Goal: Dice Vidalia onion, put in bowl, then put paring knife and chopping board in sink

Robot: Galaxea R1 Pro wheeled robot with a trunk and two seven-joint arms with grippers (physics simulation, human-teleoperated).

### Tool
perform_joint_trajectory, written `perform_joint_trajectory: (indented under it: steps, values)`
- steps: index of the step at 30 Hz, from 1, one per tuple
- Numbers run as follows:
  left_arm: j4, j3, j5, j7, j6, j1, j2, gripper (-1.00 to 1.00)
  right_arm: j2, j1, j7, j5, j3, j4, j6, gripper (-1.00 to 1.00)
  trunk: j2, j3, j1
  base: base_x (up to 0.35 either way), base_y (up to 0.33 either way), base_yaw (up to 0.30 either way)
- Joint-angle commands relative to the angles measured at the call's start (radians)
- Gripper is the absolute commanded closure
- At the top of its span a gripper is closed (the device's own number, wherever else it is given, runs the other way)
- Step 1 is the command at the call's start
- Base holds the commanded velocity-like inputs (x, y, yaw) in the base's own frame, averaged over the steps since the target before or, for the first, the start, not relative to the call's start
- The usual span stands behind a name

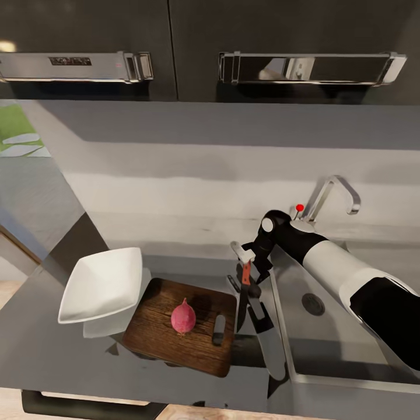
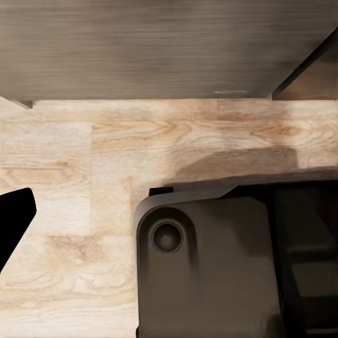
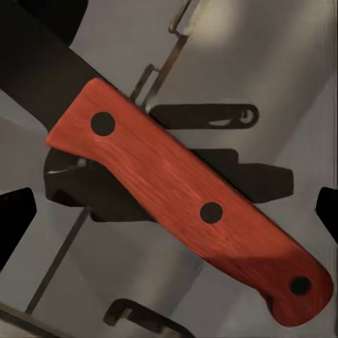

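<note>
Reddish-brown wood with three dark rivets: that is the handle of the paring knife (image 3: 190,204), set between the open fingers of my right pincer (image 1: 248,280), its dark narrow blade pointing down toward the near edge of the countertop (image 1: 46,344). It is at the strip between the chopping board (image 1: 182,332) and the sink (image 1: 350,326); whether the blade tip touches the slab I cannot tell from the head view.

The board is dark brown with visible grain, rounded corners and an oblong slot at its right end. The Vidalia onion (image 1: 183,318), small, round and pink-magenta, sits whole near the board's middle, just left of the knife. The bowl (image 1: 102,284), white, square and shallow, touches or overlaps the board's far left corner.

The sink's grey steel basin lies right of the knife, round drain at its middle, chrome tap (image 1: 332,195) with a red knob behind it.

Room: smooth grey slab lies open beyond the board. My left wrist view shows pale wood-plank floor (image 2: 77,176) and a dark base part; my left pincer's state I cannot tell.
</note>
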Motion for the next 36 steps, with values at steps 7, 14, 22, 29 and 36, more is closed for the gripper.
perform_joint_trajectory:
  steps: [7, 14, 22, 29, 36]
  values:
    - [0.0, -0.008, 0.01, 0.008, -0.002, 0.0, 0.002, -1.0, -0.001, -0.001, -0.001, 0.002, 0.004, 0.0, -0.009, -1.0, -0.001, -0.004, 0.001, 0.025, 0.0, 0.0]
    - [0.001, -0.008, 0.01, 0.008, -0.002, 0.0, 0.002, -1.0, 0.0, -0.001, -0.002, 0.001, 0.004, 0.0, -0.009, -1.0, -0.001, -0.01, 0.001, 0.001, 0.0, 0.0]
    - [0.001, -0.008, 0.01, 0.008, -0.002, 0.0, 0.002, -1.0, 0.0, 0.0, -0.03, 0.001, 0.004, 0.001, -0.01, -1.0, -0.001, -0.01, 0.001, 0.0, 0.0, 0.0]
    - [0.002, -0.008, 0.01, 0.008, -0.002, 0.0, 0.002, -1.0, 0.0, 0.002, -0.046, 0.001, 0.004, 0.002, -0.01, -1.0, -0.001, -0.01, 0.001, 0.0, 0.0, 0.0]
    - [0.002, -0.008, 0.01, 0.008, -0.002, 0.0, 0.002, -1.0, 0.0, 0.002, -0.047, 0.001, 0.004, 0.002, -0.01, -1.0, -0.001, -0.011, 0.001, 0.0, 0.0, 0.0]
